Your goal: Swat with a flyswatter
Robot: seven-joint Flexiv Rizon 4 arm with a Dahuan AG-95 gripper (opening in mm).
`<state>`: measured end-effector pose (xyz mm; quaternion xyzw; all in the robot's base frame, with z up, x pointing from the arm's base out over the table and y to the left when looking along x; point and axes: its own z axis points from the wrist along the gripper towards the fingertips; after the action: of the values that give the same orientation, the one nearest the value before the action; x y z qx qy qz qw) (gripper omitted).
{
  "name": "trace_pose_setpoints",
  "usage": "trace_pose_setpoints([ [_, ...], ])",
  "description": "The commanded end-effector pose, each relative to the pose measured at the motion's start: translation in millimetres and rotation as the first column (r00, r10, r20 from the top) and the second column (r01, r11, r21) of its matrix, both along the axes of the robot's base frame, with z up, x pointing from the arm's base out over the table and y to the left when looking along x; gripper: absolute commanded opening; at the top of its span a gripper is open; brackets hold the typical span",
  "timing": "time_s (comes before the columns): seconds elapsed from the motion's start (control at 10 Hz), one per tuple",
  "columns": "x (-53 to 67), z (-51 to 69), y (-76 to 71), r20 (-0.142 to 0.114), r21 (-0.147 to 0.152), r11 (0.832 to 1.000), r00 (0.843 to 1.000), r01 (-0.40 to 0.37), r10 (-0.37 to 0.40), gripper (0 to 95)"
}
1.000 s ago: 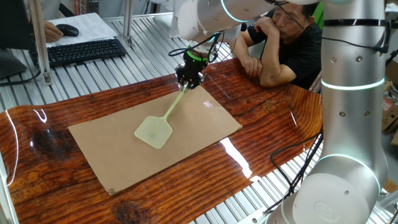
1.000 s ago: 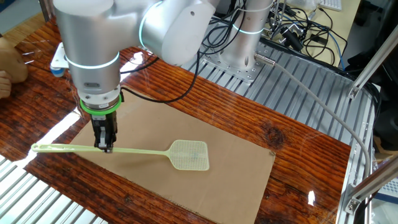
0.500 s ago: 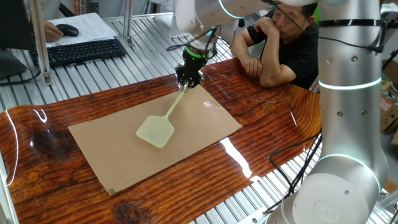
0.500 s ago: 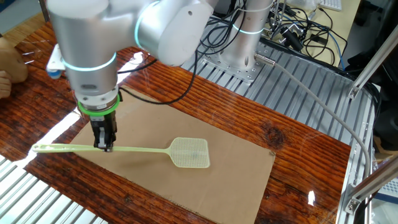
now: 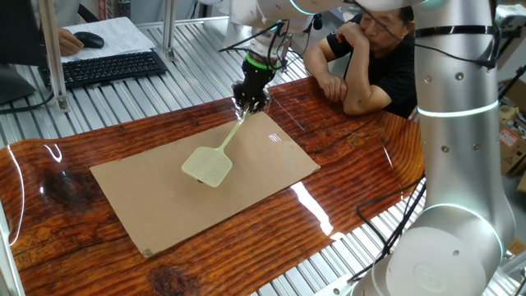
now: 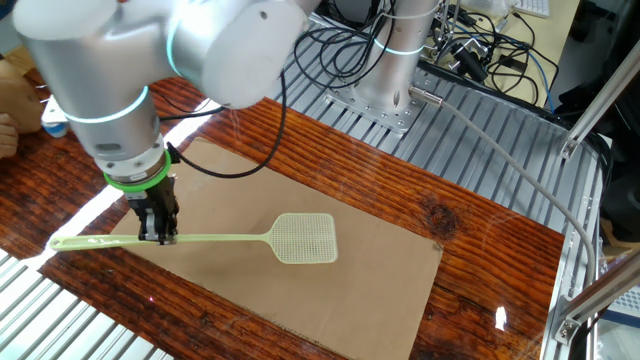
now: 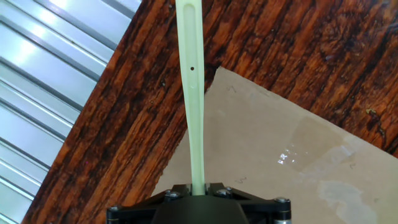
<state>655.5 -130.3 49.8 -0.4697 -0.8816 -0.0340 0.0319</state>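
Note:
The pale yellow-green flyswatter (image 5: 208, 165) has a long thin handle and a squarish mesh head (image 6: 304, 237). My gripper (image 5: 251, 104) is shut on the handle (image 6: 215, 239) partway along, with the handle's free end sticking out past it (image 6: 75, 243). The head hangs a little above the brown cardboard sheet (image 5: 156, 205). In the hand view the handle (image 7: 191, 93) runs straight up from between the jaws over the cardboard's corner (image 7: 280, 155).
The cardboard lies on a dark red wooden table (image 5: 362, 156). A seated person (image 5: 374, 57) leans elbows on the far table edge near my gripper. A keyboard (image 5: 107, 67) and mouse sit on the metal bench behind. Cables (image 6: 480, 50) lie by the arm's base.
My gripper has risen and tilted with the swatter. The mesh head has lifted off the cardboard and shifted slightly toward the far side.

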Motion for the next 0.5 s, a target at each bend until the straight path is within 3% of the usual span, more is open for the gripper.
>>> trace_pose_setpoints([
  [0.1, -3.4, 0.5, 0.1, 0.077, -0.047, 0.999, 0.997, 0.007, -0.004, 0.0],
  [0.3, -3.5, 0.3, 0.3, 0.108, -0.06, 0.998, 0.994, 0.01, -0.003, 0.0],
  [0.5, -3.1, -0.8, 0.7, 0.113, -0.061, 0.998, 0.994, 0.018, -0.011, 0.0],
])
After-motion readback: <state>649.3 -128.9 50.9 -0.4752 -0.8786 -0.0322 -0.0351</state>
